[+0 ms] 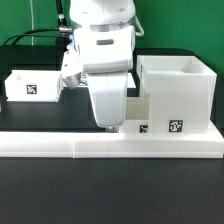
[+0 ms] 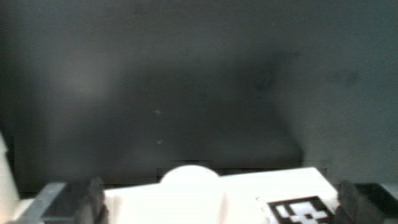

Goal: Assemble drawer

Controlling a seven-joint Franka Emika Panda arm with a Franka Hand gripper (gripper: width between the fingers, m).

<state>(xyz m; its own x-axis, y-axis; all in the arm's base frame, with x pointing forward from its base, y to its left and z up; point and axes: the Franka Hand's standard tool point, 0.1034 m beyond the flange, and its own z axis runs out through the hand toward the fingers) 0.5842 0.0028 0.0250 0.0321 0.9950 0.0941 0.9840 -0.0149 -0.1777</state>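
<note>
The drawer's large white housing (image 1: 176,88) stands at the exterior view's right, against the border wall, with a tag on its front. One small white tray (image 1: 33,84) with a tag sits at the left. The second tray (image 1: 140,108) lies just left of the housing, partly hidden by my arm. My gripper (image 1: 108,122) hangs down over that tray's left end. In the wrist view the tray (image 2: 178,205), its round knob (image 2: 191,177) and its tag (image 2: 304,211) lie between my fingers (image 2: 75,202). My gripper (image 2: 222,205) is open, with small gaps on both sides.
The long low white border wall (image 1: 100,147) runs across the middle of the black table (image 1: 40,112). A black cable hangs behind the arm at the back left.
</note>
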